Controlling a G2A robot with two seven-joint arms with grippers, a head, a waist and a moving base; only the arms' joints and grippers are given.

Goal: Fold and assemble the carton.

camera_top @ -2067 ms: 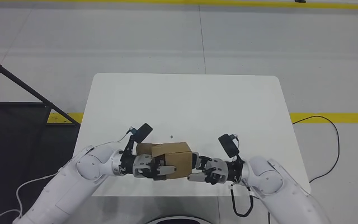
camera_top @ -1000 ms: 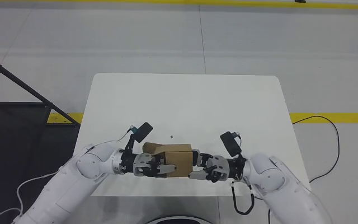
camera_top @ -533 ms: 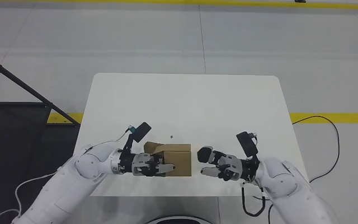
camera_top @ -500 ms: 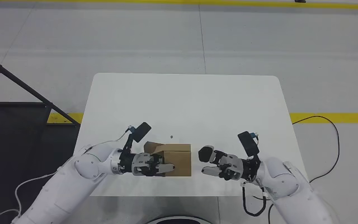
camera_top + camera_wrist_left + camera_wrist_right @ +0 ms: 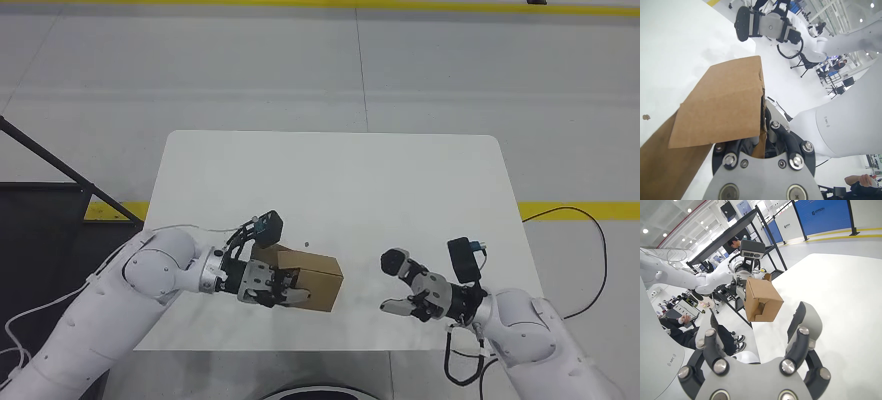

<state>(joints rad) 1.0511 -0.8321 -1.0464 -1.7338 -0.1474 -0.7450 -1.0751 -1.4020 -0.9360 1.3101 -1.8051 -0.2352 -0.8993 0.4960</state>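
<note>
Near edge of tabletop (image 5: 360, 335), left of centre: left gripper (image 5: 283, 292), jaws clamped on 1 wall of the carton (image 5: 312, 272). Carton sits tilted and is held well clear of the surface.

Same edge, right of centre: right gripper (image 5: 395, 284), jaws apart and holding nothing. It is apart from the carton, its mouth facing the box's end.

Right wrist view: that end is not closed. The opening shows, with 1 inner flap partly folded in. 1 flap stands up at the other end, beside the left gripper.

Farther in, toward tabletop centre: 1 small brown speck (image 5: 306, 243).

Judgement: body is squared up and the step in hand is closing the end flaps. Next move likely calls for the right gripper to meet the open end and press the flaps inward. The left grip must hold steady, because the tilt could make a flap slip.
</note>
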